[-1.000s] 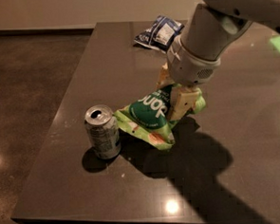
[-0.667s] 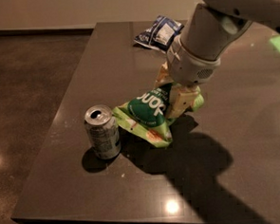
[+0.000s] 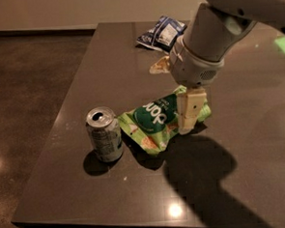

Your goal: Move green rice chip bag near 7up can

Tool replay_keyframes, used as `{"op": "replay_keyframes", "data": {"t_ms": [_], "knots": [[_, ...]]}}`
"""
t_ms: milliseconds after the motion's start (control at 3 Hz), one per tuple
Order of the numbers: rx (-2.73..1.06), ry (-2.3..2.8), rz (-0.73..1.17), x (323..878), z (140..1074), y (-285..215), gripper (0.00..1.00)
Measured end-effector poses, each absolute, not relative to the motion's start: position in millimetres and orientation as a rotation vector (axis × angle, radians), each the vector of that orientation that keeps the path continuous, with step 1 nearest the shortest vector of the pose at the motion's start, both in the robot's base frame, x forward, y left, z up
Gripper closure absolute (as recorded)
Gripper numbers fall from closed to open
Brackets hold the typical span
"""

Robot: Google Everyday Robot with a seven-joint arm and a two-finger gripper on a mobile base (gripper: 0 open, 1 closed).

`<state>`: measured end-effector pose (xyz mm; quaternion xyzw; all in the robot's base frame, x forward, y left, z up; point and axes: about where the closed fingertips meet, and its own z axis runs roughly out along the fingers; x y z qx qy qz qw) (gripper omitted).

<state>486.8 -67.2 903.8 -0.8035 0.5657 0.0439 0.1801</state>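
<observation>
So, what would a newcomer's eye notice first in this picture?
The bright green rice chip bag stands out most, lying in the middle of the dark table, its left end close beside the upright 7up can. The robot's big pale arm reaches in from the upper right, with its hand at the bag's right end. A blue and white snack bag lies at the far edge.

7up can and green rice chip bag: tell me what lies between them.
Nothing, in the camera view: a corner of the green rice chip bag reaches right up to the 7up can. The tool is at the bag's opposite end.
</observation>
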Motion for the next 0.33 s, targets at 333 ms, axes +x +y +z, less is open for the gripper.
{"op": "replay_keyframes", "data": {"t_ms": [333], "knots": [[-2.270, 1.599, 0.124, 486.8, 903.8, -67.2, 0.00]]}}
